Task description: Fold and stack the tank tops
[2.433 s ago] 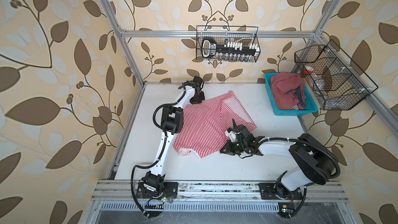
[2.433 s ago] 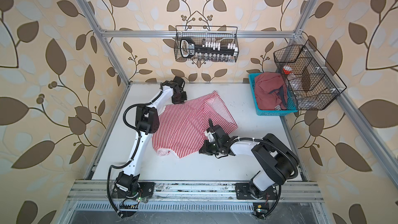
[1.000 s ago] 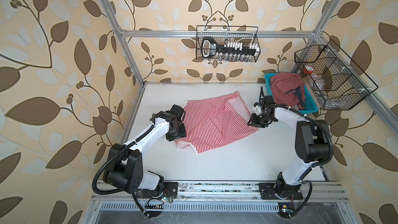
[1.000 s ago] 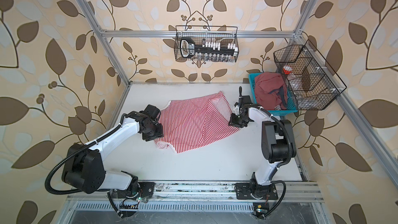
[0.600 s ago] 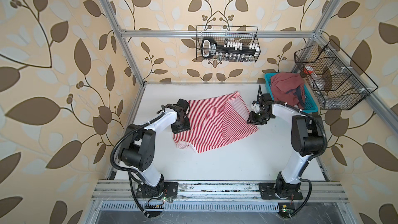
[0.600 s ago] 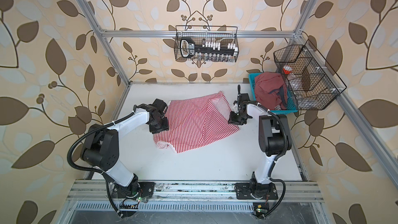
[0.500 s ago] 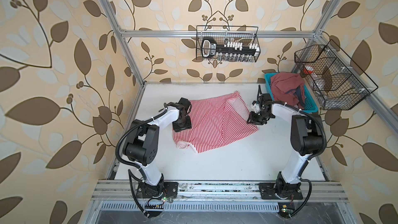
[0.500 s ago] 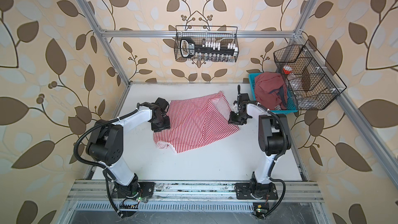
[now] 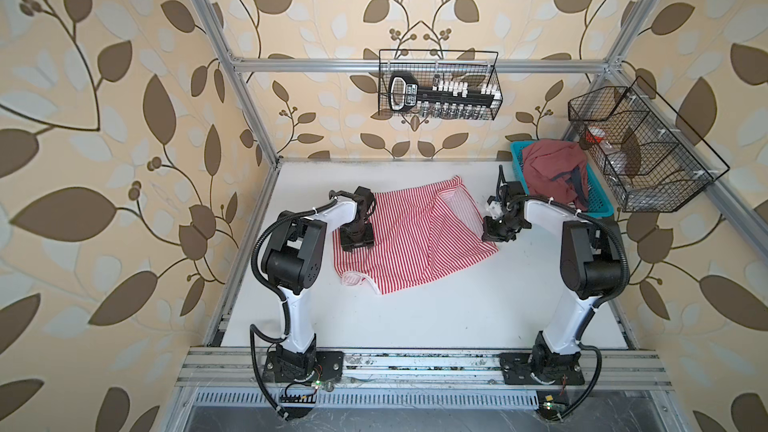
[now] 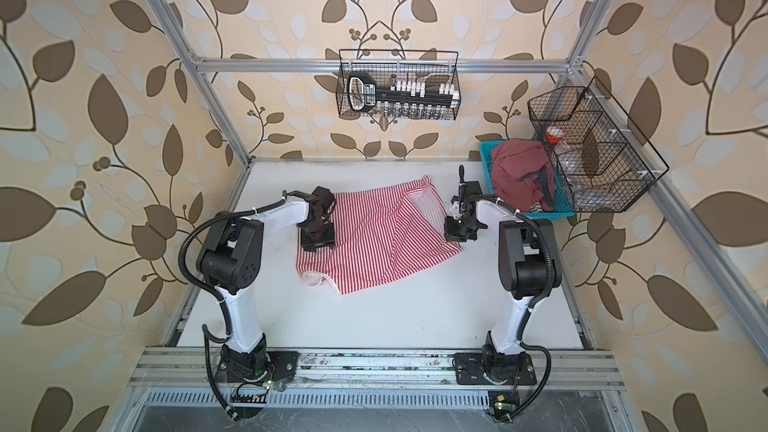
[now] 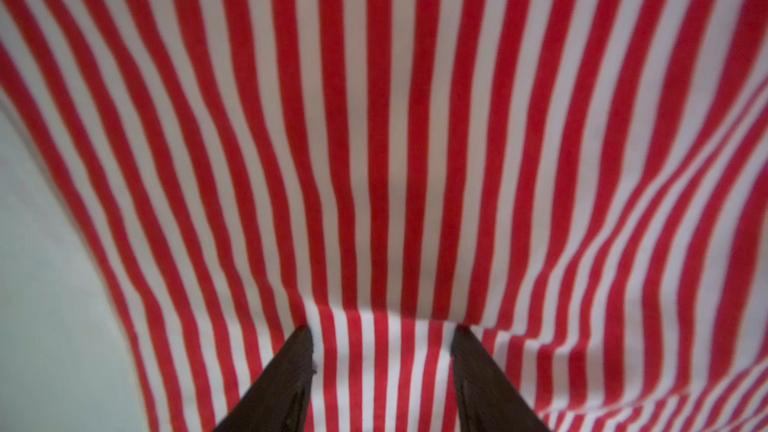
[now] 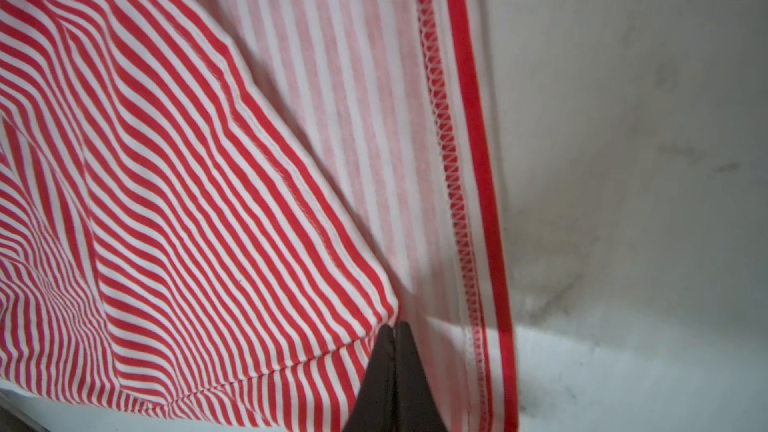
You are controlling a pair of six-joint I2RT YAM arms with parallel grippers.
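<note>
The red-and-white striped tank top (image 9: 411,238) (image 10: 374,238) lies spread on the white table in both top views, with its right part folded over. My left gripper (image 9: 356,243) (image 10: 318,243) rests on its left edge. It is open, and its two dark fingers (image 11: 286,371) press into striped cloth that bunches between them (image 11: 382,330). My right gripper (image 9: 496,236) (image 10: 457,236) is shut at the top's right hem, its tips (image 12: 394,328) pinching the cloth edge. The dusty red tank top (image 9: 552,172) (image 10: 519,176) lies crumpled in the blue basket.
The blue basket (image 9: 602,206) (image 10: 486,160) stands at the table's back right corner. A black wire basket (image 9: 640,160) hangs on the right frame just beside it. Another wire basket (image 9: 438,85) with tools hangs on the back wall. Aluminium frame posts border the table.
My left gripper slid along the striped top's left edge toward the front and its elbow swung in. My right gripper moved to the right hem and closed.
</note>
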